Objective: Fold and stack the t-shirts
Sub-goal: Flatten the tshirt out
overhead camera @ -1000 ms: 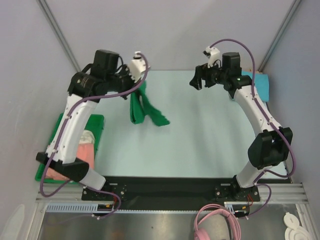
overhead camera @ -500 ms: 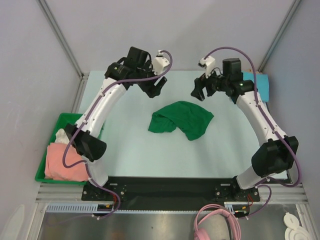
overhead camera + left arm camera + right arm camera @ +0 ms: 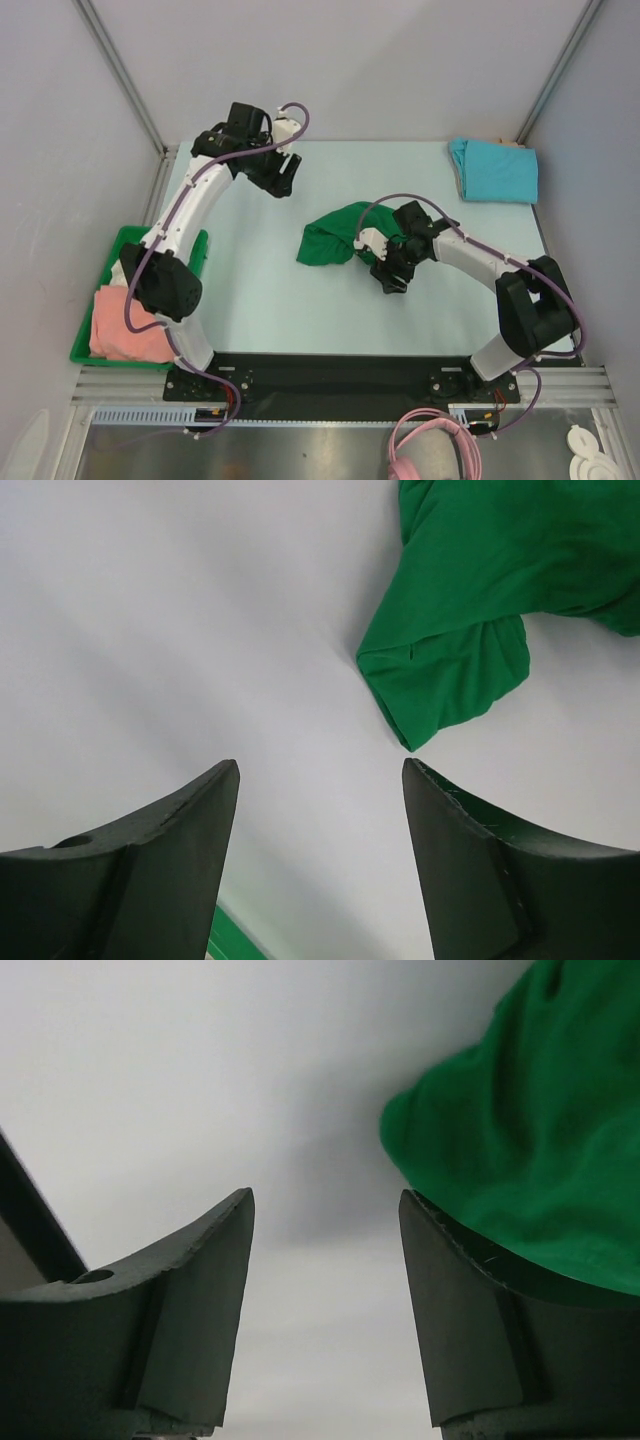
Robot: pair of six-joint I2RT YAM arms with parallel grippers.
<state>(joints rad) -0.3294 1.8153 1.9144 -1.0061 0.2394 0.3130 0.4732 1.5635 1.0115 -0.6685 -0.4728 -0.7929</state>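
A crumpled green t-shirt (image 3: 340, 238) lies in a heap in the middle of the table. It also fills the upper right of the left wrist view (image 3: 480, 600) and the right of the right wrist view (image 3: 540, 1130). A folded teal t-shirt (image 3: 492, 170) rests at the back right corner. My left gripper (image 3: 281, 180) hovers open at the back left, apart from the green shirt, and nothing shows between its fingertips (image 3: 320, 770). My right gripper (image 3: 390, 277) is open, low at the shirt's near right edge, with one finger beside the cloth (image 3: 325, 1200).
A green bin (image 3: 196, 250) hangs off the table's left edge with a pink garment (image 3: 130, 322) in it; a sliver of the bin (image 3: 230, 945) shows in the left wrist view. Walls and frame posts close in the back and sides.
The left gripper opened and let the green shirt fall onto the table, then drew back to the left. The right arm swung from the back right down to the shirt's near edge.
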